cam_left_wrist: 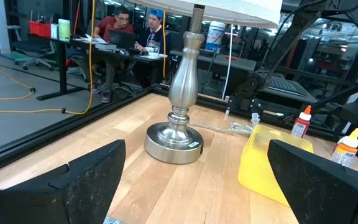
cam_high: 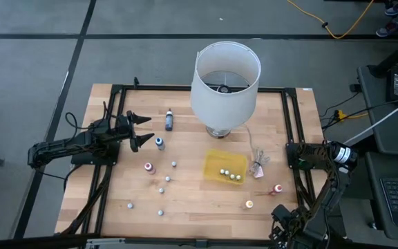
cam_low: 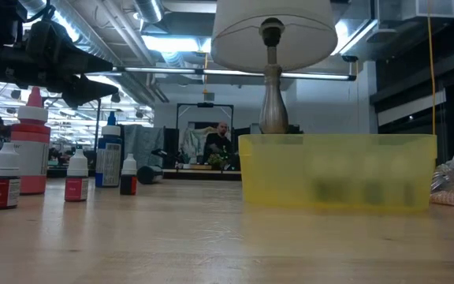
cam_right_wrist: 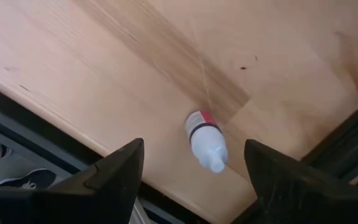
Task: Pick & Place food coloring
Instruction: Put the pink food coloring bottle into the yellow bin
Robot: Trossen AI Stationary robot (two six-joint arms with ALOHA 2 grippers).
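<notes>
Hovering with fingers spread, the left claw (cam_high: 144,130) sits just beside a blue-capped bottle (cam_high: 159,143); centre over it before closing. Other bottles scatter across the surface (cam_high: 192,200). Right claw (cam_right_wrist: 194,177), released, waits over the surface's near right edge.

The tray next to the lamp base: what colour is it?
Translucent yellow. The tray shows best in the high view, with small whitish bottles inside.

Lamp (cam_high: 224,86) blocks back-centre of tabletop (cam_high: 192,200). Yellow tray (cam_high: 224,168) sits just in front of it. Small bottles (cam_high: 162,189) scattered left-centre with gaps between. Front-centre strip mostly open; wrapper (cam_high: 258,164) right of tray.
</notes>
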